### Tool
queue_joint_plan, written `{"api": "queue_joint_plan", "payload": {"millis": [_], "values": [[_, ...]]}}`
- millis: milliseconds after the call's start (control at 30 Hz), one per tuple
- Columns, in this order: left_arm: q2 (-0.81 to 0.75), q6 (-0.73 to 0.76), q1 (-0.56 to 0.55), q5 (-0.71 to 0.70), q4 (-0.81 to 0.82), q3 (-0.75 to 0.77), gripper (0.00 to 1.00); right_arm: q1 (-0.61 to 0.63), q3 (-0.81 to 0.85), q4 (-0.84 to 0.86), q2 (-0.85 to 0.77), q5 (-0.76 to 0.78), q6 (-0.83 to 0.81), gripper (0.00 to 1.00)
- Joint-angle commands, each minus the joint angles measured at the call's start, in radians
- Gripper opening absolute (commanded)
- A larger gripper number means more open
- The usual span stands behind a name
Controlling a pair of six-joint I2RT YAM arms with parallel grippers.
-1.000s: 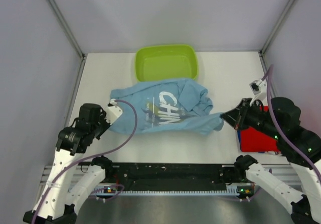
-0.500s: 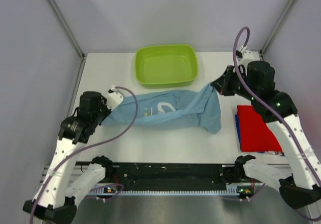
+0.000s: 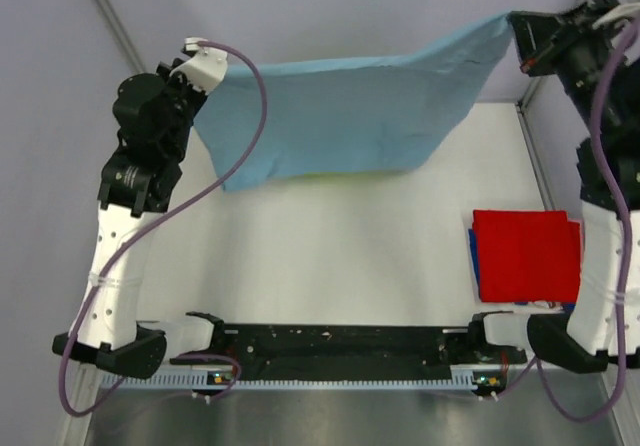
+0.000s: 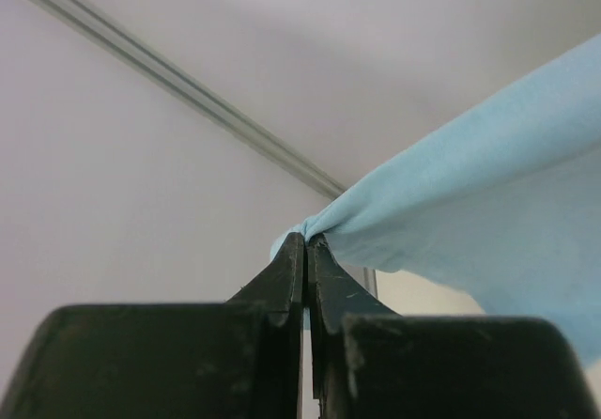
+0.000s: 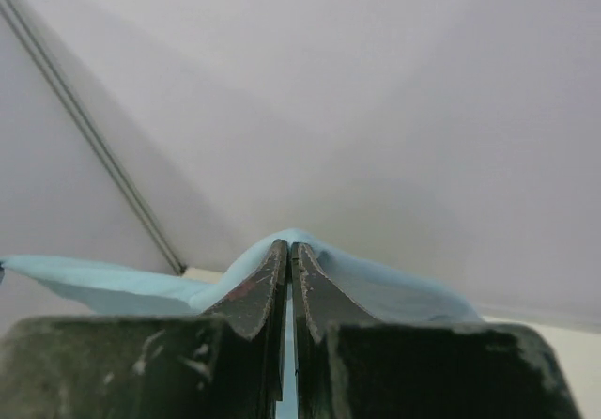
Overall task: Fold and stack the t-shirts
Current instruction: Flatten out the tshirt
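I am holding the light blue t-shirt (image 3: pixel 350 116) up high, my left gripper (image 4: pixel 305 242) and right gripper (image 5: pixel 288 246) pinching tight on it.

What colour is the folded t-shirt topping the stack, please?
Red t-shirt, best seen in the top external view.

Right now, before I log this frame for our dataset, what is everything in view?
light blue t-shirt: one, light blue, held spread in the air between both grippers
red t-shirt: one, red, folded, right side of the table
dark blue t-shirt: one, dark blue, under the red one, only its edge showing
table: one, white
cables: two, purple, one along each arm
left gripper: black, shut on one end of the shirt
right gripper: black, shut on the other end
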Motion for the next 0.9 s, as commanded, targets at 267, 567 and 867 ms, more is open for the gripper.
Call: {"api": "queue_joint_plan", "payload": {"millis": [267,567,867], "values": [[-0.309,0.103,0.001,0.191,-0.261,-0.313,0.0,-0.004,-0.473,-0.148,-0.545,-0.204,-0.028,0.0],[-0.549,0.119,0.001,0.289,-0.488,-0.77,0.0,-0.002,-0.993,-0.407,-0.823,-0.549,0.146,0.0],[-0.573,0.151,0.001,0.332,-0.511,-1.143,0.0,-0.004,-1.325,-0.459,-0.883,-0.459,0.174,0.0]]}}
